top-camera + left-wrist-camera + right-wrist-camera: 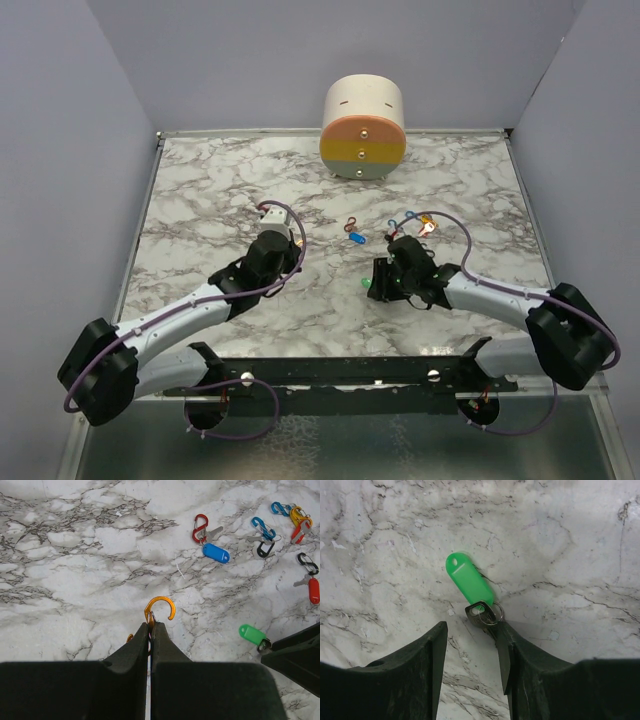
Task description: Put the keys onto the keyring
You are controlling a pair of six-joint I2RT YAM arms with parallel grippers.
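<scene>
Table (190, 215): bare marble upper left, walls (60, 150) at edges | left gripper (150, 626): clamped on orange clip (161, 609) | right gripper (471, 628): jaws apart, green key (469, 582) just beyond, against right-hand fingertip | other keys (216, 553): upper right.

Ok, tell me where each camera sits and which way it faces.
Top: above and behind the bases, looking down on the table; left arm and right arm show.
Left wrist: on the left arm, looking down past the shut left gripper pinching an orange clip.
Right wrist: on the right arm, looking down past the open right gripper at a green tag.
Shared: all three show the green tag.
</scene>
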